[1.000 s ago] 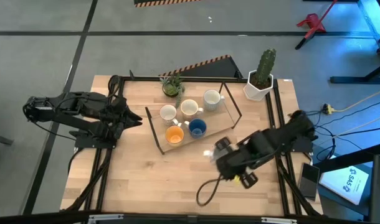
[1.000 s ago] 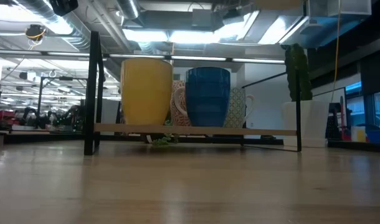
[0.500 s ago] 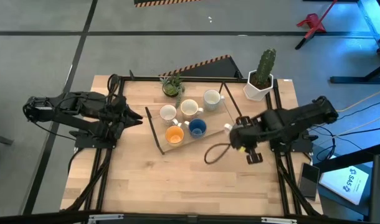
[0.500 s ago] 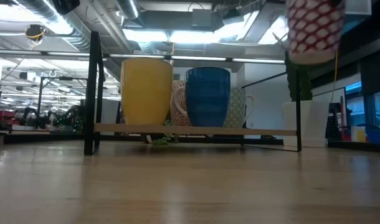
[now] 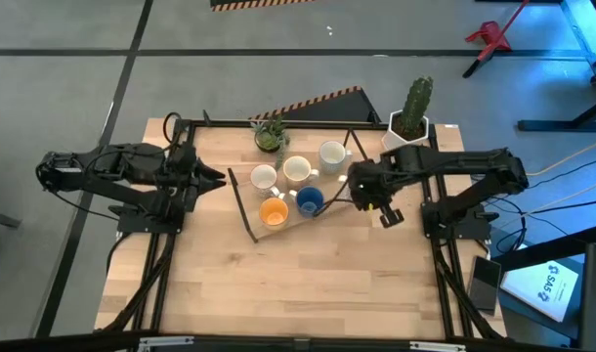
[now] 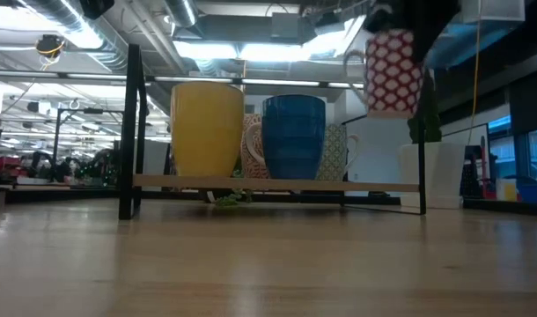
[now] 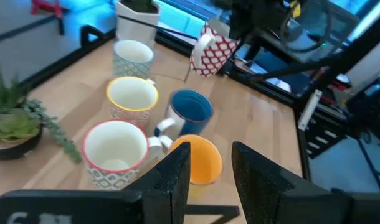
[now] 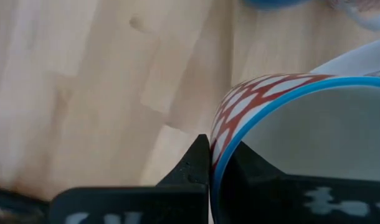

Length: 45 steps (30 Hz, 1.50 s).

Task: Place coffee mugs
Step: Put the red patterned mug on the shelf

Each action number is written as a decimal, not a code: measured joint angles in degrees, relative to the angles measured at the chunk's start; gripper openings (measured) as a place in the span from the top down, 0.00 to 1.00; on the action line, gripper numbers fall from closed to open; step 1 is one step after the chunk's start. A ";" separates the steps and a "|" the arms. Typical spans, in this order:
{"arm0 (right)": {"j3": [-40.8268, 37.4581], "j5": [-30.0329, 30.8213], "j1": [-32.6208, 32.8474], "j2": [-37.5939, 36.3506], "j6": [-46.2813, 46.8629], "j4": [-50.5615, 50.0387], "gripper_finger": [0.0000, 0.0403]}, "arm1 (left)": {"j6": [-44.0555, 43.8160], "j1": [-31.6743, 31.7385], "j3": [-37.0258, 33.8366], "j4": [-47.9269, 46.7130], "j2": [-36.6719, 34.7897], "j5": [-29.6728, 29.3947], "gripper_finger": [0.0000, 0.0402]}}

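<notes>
My right gripper (image 5: pixel 364 186) is shut on a white mug with a red lattice pattern and a blue rim (image 6: pixel 392 70), held in the air above the right end of the wooden tray (image 5: pixel 241 186). The mug also shows in the left wrist view (image 7: pixel 213 53). On the tray stand an orange mug (image 5: pixel 274 211), a blue mug (image 5: pixel 310 201) and three pale mugs (image 5: pixel 297 169). My left gripper (image 7: pixel 210 168) is open and waits left of the tray. My right gripper holds the patterned mug by its rim (image 8: pixel 220 152), with one finger (image 8: pixel 197 163) outside the wall and the other (image 8: pixel 255 167) inside. The fingers come from above, pointing down. The mug hangs upright and clear of the table, its handle (image 6: pixel 352 66) turned toward the middle of the tray.
A black wire frame (image 5: pixel 366 161) stands around the tray. A cactus in a white pot (image 5: pixel 407 132) sits at the far right corner, and a small succulent (image 5: pixel 271 135) sits behind the tray. Bare tabletop (image 5: pixel 308 284) spreads along the near side.
My right gripper has carried the patterned mug from the near right part of the table toward the far edge and the tray. In the low view the mug has come in from above, dropped a little and moved toward the tray. The left arm has moved a little.
</notes>
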 joint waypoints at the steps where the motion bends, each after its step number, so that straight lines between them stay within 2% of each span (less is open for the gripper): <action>1: -0.79 0.00 -0.73 0.07 -2.52 0.01 0.99 | 0.04 0.00 -0.02 0.00 -0.02 -0.76 0.72; 4: -3.30 -0.07 -2.88 0.17 -9.65 1.93 0.99 | 0.07 0.01 0.00 -0.26 -0.01 -3.35 0.72; 8: -6.99 -3.45 -7.16 0.17 -15.99 6.19 0.99 | -0.02 0.02 0.00 -0.11 -0.01 -5.79 0.72; 13: -11.83 -3.98 -11.65 0.24 -21.81 10.94 0.99 | -0.28 0.02 0.00 -0.12 0.00 -7.49 0.72; 20: -16.13 -6.49 -13.68 0.26 -27.33 15.81 0.99 | -0.37 0.02 0.00 -0.12 0.00 -11.63 0.72; 29: -16.97 -9.09 -13.59 1.68 -29.30 19.65 0.99 | -0.39 0.02 0.00 -0.14 -0.01 -13.47 0.72; 35: -16.97 -9.08 -13.57 4.10 -30.06 19.45 0.99 | -0.39 0.02 0.00 -0.14 0.00 -13.58 0.72; 45: -16.97 -9.03 -13.57 4.14 -30.15 19.65 0.98 | -0.15 0.02 0.00 -0.14 -0.01 -13.79 0.72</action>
